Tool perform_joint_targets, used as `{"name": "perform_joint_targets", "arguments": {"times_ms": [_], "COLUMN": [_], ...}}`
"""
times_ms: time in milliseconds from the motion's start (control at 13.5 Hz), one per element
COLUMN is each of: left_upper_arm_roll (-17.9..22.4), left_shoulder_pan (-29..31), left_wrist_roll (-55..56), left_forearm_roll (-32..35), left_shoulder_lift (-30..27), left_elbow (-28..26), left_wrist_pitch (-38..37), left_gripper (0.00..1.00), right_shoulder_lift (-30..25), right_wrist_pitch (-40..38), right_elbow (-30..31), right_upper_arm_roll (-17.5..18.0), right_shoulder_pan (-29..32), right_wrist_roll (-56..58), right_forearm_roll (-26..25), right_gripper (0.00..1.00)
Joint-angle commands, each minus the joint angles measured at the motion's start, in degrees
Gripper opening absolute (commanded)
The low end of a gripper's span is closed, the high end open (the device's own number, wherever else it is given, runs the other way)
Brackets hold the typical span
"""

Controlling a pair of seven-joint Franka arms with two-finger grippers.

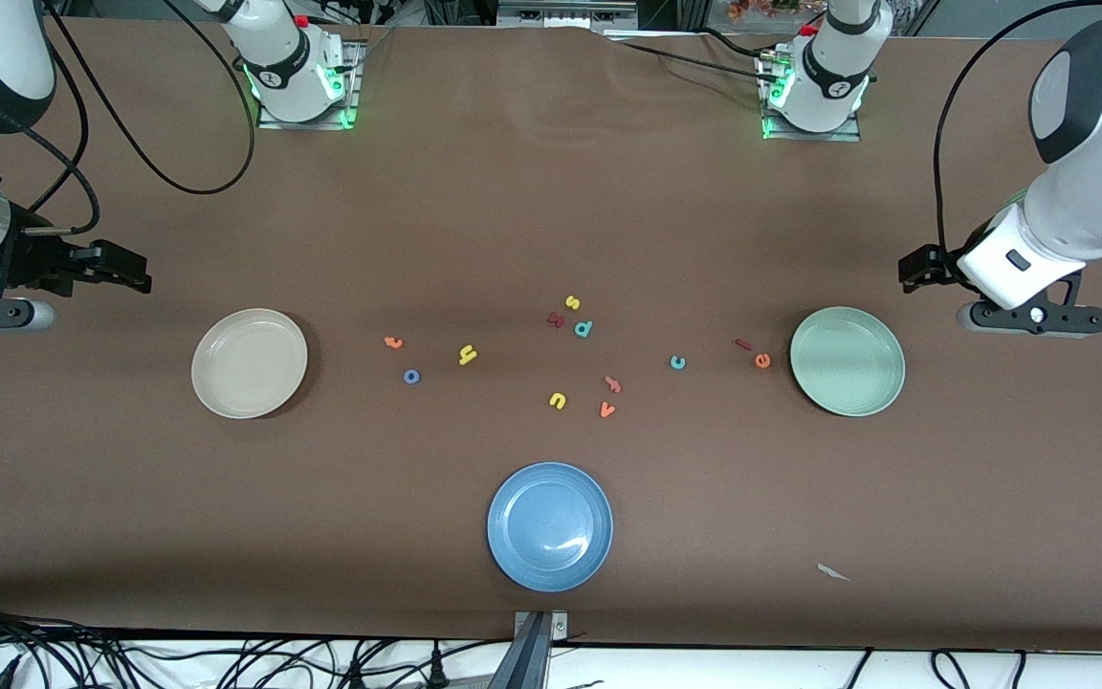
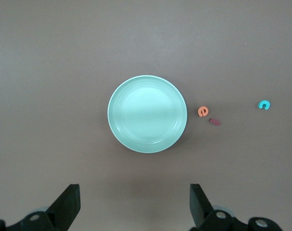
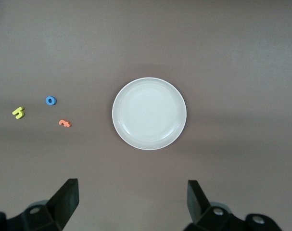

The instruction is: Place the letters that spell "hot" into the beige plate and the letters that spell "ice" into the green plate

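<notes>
The beige plate (image 1: 250,363) lies empty toward the right arm's end, with the orange t (image 1: 394,342), blue o (image 1: 411,376) and yellow h (image 1: 467,355) beside it on the table. The green plate (image 1: 847,361) lies empty toward the left arm's end; the dark red i (image 1: 743,344) and orange e (image 1: 762,360) sit close to its rim, the teal c (image 1: 677,362) farther toward the middle. My left gripper (image 2: 133,192) hangs open above the table beside the green plate. The right gripper (image 3: 131,187) hangs open beside the beige plate, nothing between its fingers.
A blue plate (image 1: 550,525) lies near the front edge. Other letters are scattered mid-table: yellow s (image 1: 572,302), a chunky dark red letter (image 1: 556,320), teal p (image 1: 584,329), yellow u (image 1: 558,400), orange v (image 1: 607,410), a salmon letter (image 1: 613,384). A paper scrap (image 1: 833,572) lies near the front.
</notes>
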State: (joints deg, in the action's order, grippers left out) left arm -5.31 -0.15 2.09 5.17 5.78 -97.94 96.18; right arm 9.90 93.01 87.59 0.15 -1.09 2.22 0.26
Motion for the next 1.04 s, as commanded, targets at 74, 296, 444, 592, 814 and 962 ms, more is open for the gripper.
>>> {"name": "perform_joint_targets", "arguments": {"times_ms": [74, 296, 444, 592, 814, 962], "left_upper_arm_roll": [-0.14, -0.06, 0.03, 0.12, 0.21, 0.21], "left_shoulder_pan": [-0.12, -0.03, -0.03, 0.06, 1.72, 3.75], "left_wrist_roll": [-1.03, -1.03, -1.03, -1.03, -1.20, -1.47], "left_forearm_roll": [1.33, 1.25, 1.16, 1.16, -2.85, -6.39], "left_shoulder_lift": [-0.59, -0.59, -0.33, -0.24, -0.15, -0.06], "left_elbow": [0.47, 0.56, 0.56, 0.56, 0.56, 0.56], "left_wrist_pitch": [-1.87, -3.54, -3.46, -3.37, -3.11, -2.84], "left_gripper": [1.00, 1.00, 1.00, 1.00, 1.00, 1.00], "right_shoulder_lift": [-0.14, -0.14, -0.14, -0.14, -0.23, -0.32], "right_wrist_pitch": [-1.42, -1.42, -1.42, -1.51, -1.86, -1.86], "right_elbow": [-1.10, -1.10, -1.10, -1.02, -1.02, -1.02], "right_upper_arm_roll": [-0.59, -0.50, -0.50, -0.59, -0.59, -0.59], "right_shoulder_pan": [0.03, 0.03, 0.03, 0.03, 0.03, 0.03], "right_wrist_roll": [1.65, 1.65, 1.65, 1.65, 1.65, 1.65], "right_forearm_roll": [0.97, 0.97, 1.05, 1.06, 1.06, 1.06], "right_gripper": [1.00, 1.00, 1.00, 1.00, 1.00, 1.00]}}
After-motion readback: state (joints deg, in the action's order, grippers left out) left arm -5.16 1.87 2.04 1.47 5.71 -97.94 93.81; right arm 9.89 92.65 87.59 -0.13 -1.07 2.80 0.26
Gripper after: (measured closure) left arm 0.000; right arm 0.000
